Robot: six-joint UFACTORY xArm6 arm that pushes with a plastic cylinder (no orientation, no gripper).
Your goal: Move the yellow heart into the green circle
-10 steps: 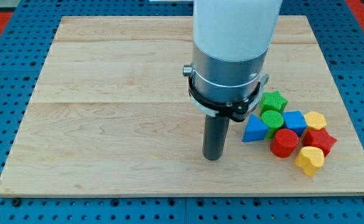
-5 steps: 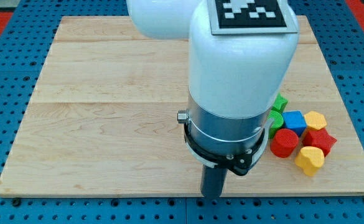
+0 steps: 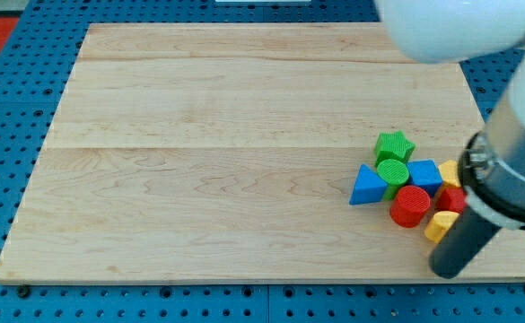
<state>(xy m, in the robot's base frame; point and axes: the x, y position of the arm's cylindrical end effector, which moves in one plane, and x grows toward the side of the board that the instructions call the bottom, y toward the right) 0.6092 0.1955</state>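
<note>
The yellow heart (image 3: 438,224) lies near the board's lower right, partly hidden behind my rod. The green circle (image 3: 392,171) sits up and to its left, between the blue triangle (image 3: 366,187) and the blue cube (image 3: 424,175), below the green star (image 3: 393,145). The red circle (image 3: 409,205) lies between the heart and the green circle. My tip (image 3: 445,270) rests just below and right of the yellow heart, close to it or touching it. A red block (image 3: 450,199) and another yellow block (image 3: 448,170) are partly hidden by the arm.
The blocks lie in one tight cluster at the wooden board's (image 3: 199,161) right side. The board's bottom edge runs just below my tip. The arm's white and grey body (image 3: 513,135) covers the board's right edge.
The arm has swung from the board's lower middle to the lower right. My tip now stands by the yellow heart. The blocks appear unmoved.
</note>
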